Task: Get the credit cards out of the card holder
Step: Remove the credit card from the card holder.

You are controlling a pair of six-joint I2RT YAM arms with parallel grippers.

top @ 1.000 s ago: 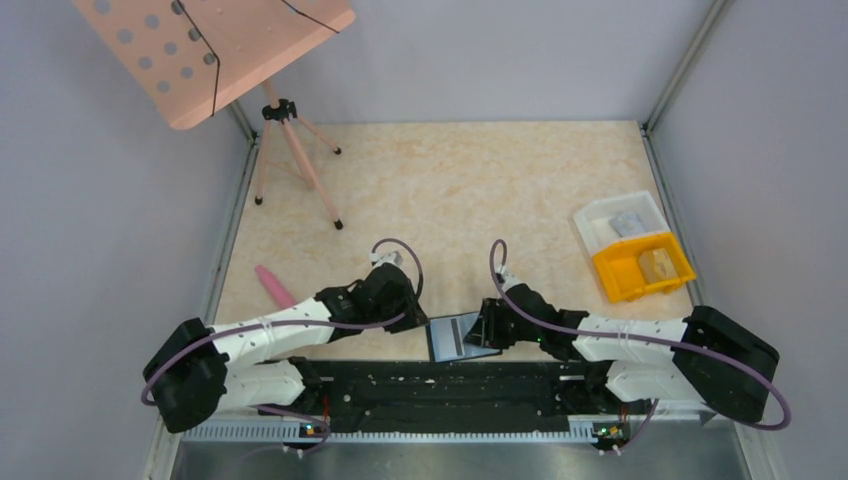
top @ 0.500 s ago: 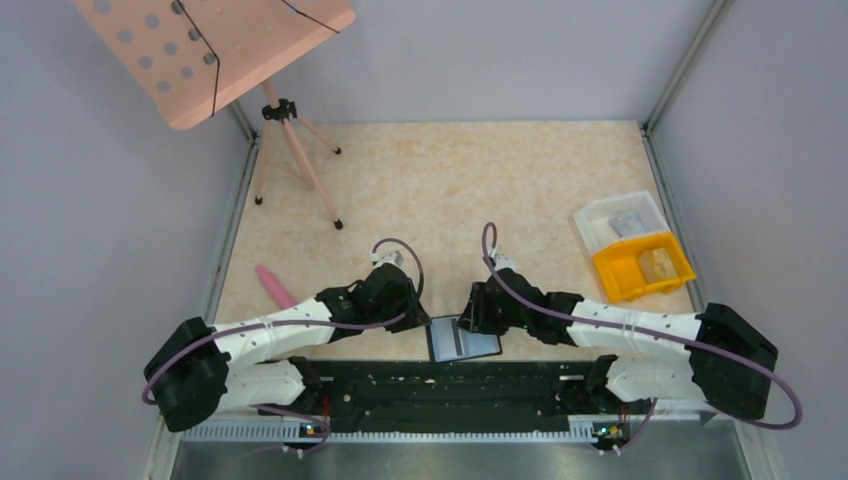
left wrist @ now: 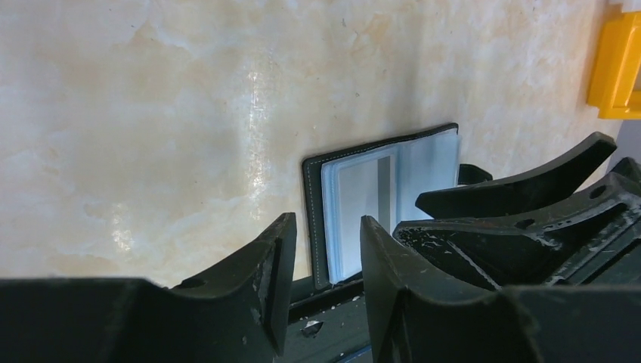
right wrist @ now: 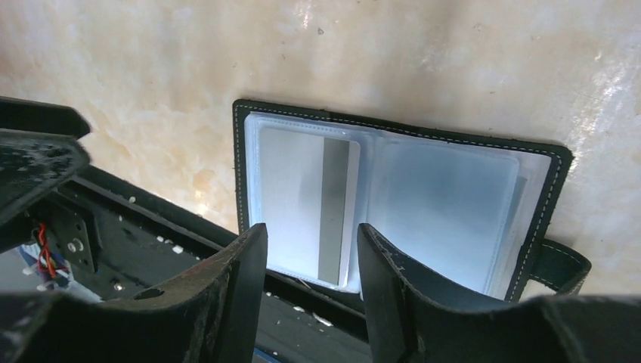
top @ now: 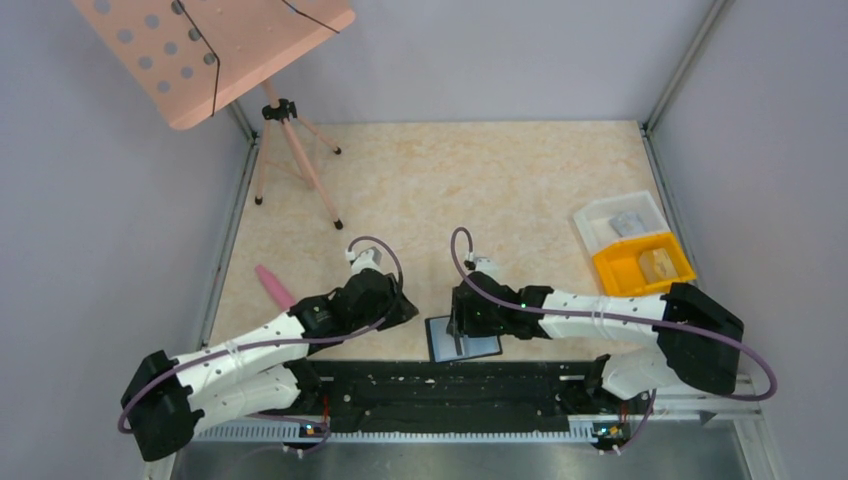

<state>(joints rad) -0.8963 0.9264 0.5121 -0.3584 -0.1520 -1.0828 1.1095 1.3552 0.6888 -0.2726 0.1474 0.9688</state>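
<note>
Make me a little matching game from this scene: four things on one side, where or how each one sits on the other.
Things:
1. card holder
2. yellow bin
3. pink stand
4. pink stick

Places or states:
A. up on a tripod in the far left corner
B. lying open, its see-through sleeves facing up
C. on the right side, next to the clear tray
D. lying flat at the left side

Pairs: 1-B, 2-C, 3-A, 4-D
</note>
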